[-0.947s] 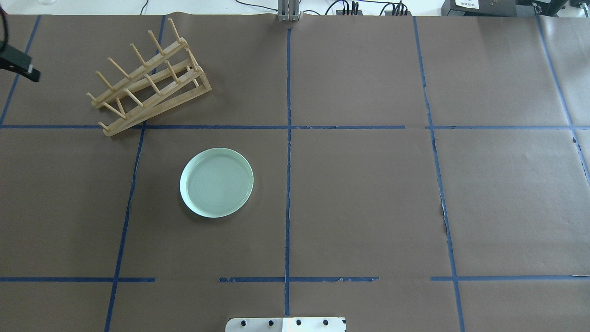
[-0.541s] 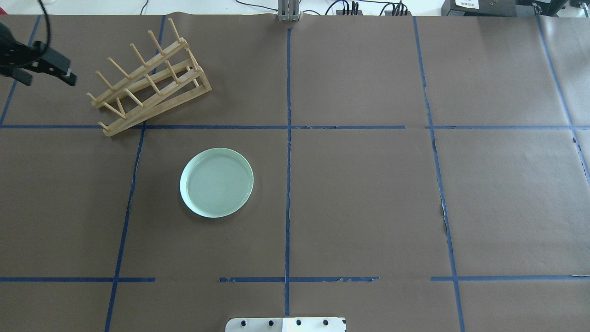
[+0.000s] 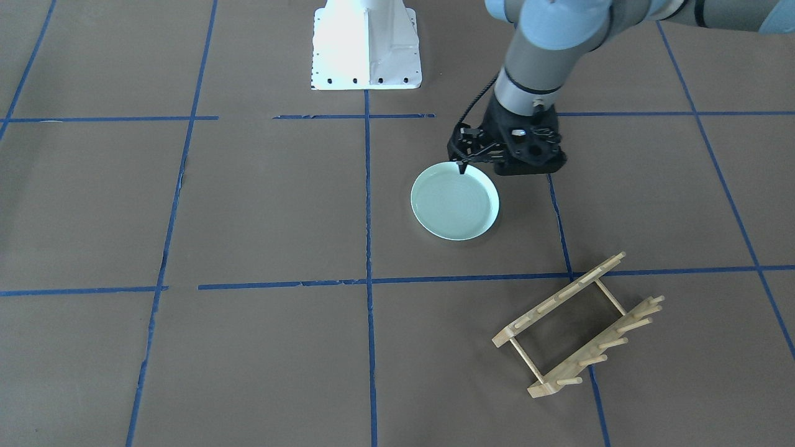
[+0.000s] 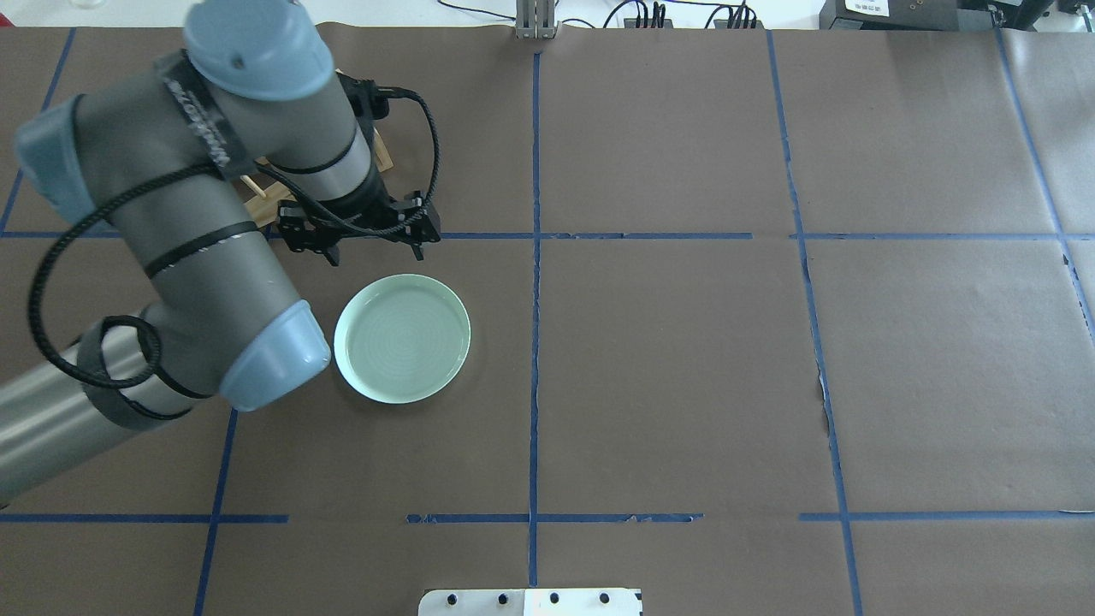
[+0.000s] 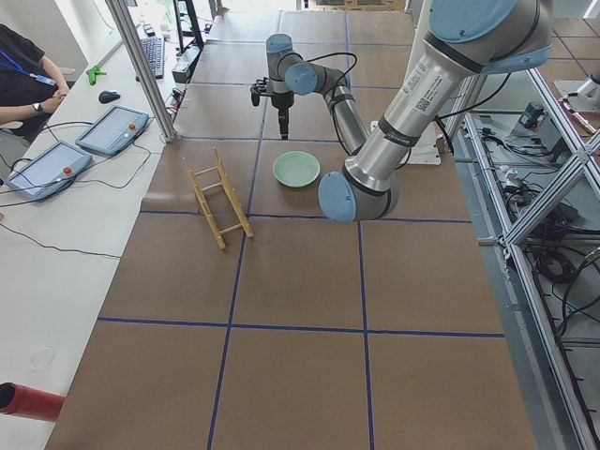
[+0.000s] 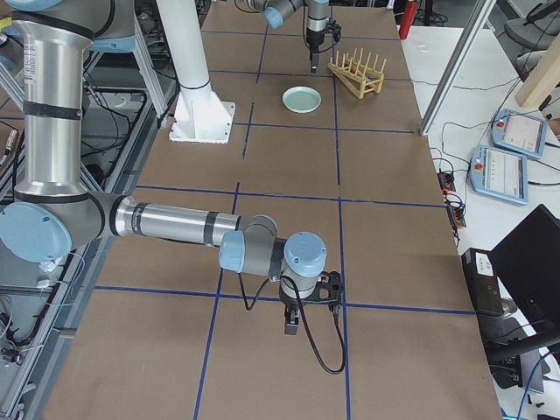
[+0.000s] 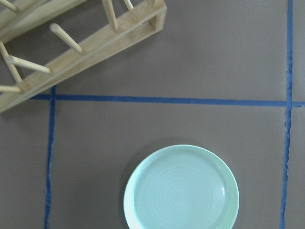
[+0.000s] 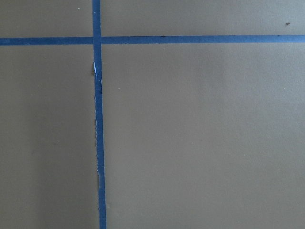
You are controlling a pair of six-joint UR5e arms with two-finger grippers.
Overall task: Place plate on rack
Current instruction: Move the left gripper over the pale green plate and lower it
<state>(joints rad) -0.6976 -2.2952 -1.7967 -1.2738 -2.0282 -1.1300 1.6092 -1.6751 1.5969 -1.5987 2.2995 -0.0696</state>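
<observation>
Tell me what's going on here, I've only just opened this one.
The left arm is the one working. Its end effector hovers open above the table, near the plate and the rack, holding nothing. The plate lies flat on the brown paper, apart from the rack, and no plate sits in the rack's pegs. The right end effector hangs over bare table far from both. So the pick-up has not yet happened.

No text is legible: white lettering (image 4: pixel 201 115) on the left arm (image 4: pixel 205 257), above its gripper (image 4: pixel 374 250), is blurred.
</observation>
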